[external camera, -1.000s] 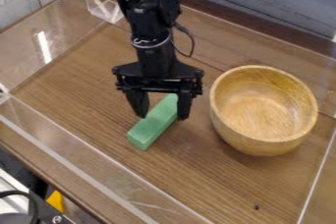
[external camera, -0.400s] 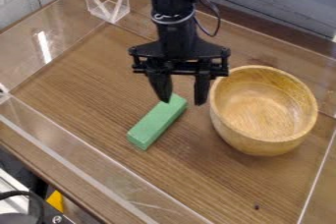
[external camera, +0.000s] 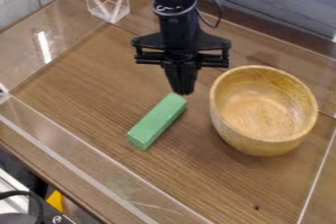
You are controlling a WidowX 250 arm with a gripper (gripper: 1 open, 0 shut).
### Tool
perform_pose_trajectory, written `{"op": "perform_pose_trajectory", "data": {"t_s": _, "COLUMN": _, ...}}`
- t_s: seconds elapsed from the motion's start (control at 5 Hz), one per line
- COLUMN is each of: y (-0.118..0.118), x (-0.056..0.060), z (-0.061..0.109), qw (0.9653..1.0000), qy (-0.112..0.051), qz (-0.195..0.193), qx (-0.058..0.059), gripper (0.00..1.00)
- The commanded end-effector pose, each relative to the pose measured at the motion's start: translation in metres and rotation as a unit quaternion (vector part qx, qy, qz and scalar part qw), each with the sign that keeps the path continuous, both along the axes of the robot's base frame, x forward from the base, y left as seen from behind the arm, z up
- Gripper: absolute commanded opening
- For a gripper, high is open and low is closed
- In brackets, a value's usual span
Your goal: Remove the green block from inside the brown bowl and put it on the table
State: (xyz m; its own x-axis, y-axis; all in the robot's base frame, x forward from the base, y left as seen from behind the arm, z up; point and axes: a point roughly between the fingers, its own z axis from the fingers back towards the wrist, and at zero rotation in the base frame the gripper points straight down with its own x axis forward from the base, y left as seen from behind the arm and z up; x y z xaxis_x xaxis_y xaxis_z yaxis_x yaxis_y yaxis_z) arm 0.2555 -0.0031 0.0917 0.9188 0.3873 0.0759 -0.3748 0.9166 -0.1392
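Since the earlier frames the gripper (external camera: 182, 83) has lifted off the green block (external camera: 157, 121) and drawn its fingers together: a second ago they stood spread over the block's upper end, and now they are clenched into a single dark point that holds nothing. The arm has also risen and shifted a little toward 1 o'clock, so the fingertips hang just above the block's far end, apart from it.

The green block lies flat on the table (external camera: 92, 90), outside the brown bowl (external camera: 265, 108), at about 9 o'clock from the bowl and near its rim without touching it. It is a bright green, elongated bar with flat faces and squared ends, its long axis running from 7 o'clock to 1 o'clock. Its top face catches more light than the darker side face turned toward the camera.

The brown bowl is round, light wood with visible grain and a thick rim, and its hollow is empty. The tabletop is dark wood grain, bounded by low clear acrylic walls (external camera: 59, 17). A small clear stand (external camera: 108, 4) sits at the back, toward 11 o'clock from the gripper.
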Motion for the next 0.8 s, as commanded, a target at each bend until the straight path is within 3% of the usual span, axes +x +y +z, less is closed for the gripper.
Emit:
{"op": "perform_pose_trajectory", "data": {"t_s": 0.0, "y": 0.008, "x": 0.007, "z": 0.012, "qw": 0.9997, "qy": -0.024, "qz": 0.004, "qx": 0.006, "gripper": 0.0}}
{"op": "perform_pose_trajectory", "data": {"t_s": 0.2, "y": 0.015, "x": 0.007, "z": 0.014, "qw": 0.9996, "qy": -0.026, "qz": 0.012, "qx": 0.009, "gripper": 0.0}}
{"op": "perform_pose_trajectory", "data": {"t_s": 0.6, "y": 0.029, "x": 0.021, "z": 0.002, "qw": 0.9984, "qy": -0.027, "qz": 0.047, "qx": 0.016, "gripper": 0.0}}
